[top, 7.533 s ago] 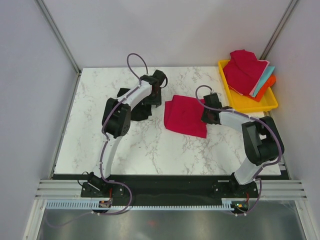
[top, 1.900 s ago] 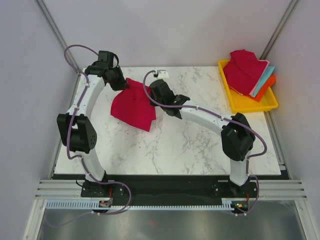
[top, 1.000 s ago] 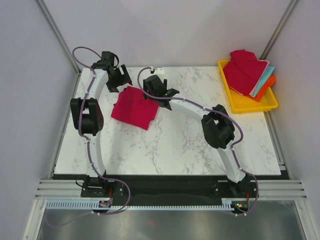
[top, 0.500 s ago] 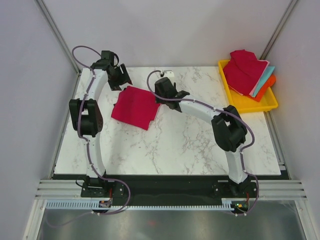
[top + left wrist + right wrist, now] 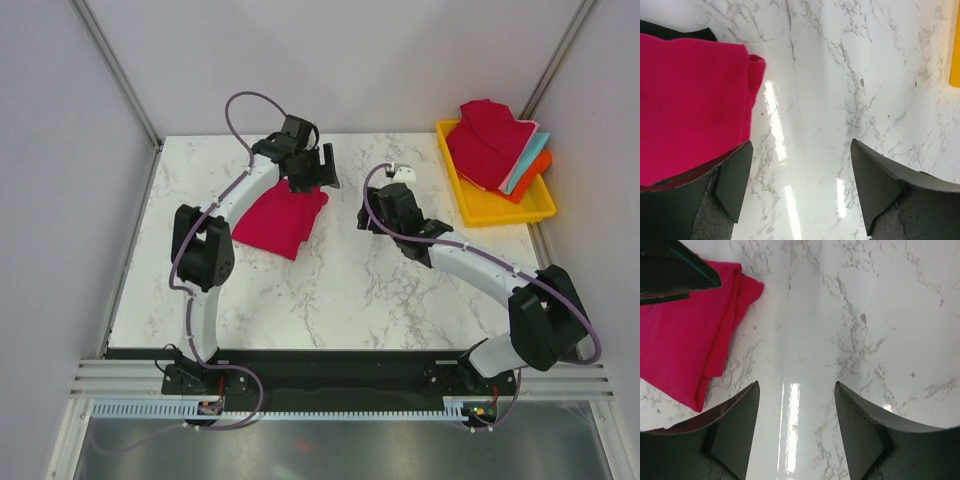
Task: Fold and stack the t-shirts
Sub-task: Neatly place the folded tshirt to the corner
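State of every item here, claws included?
Left claw: open, empty, at the red t-shirt's edge.
Right claw: open, empty, over the tabletop.
Red t-shirt: folded, lying flat.
Black t-shirt: mostly hidden under it.
Tray shirts: loosely heaped in the yellow tray.

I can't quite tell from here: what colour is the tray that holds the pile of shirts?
Yellow; the tray shows best in the top view.

I see one crimson t-shirt [image 5: 278, 220] folded flat, left of centre in the top view; a black shirt [image 5: 675, 31] peeks out at its edge. At upper right, a crumpled crimson shirt [image 5: 488, 138] lies over a teal shirt [image 5: 529, 158] and an orange shirt [image 5: 540, 170].
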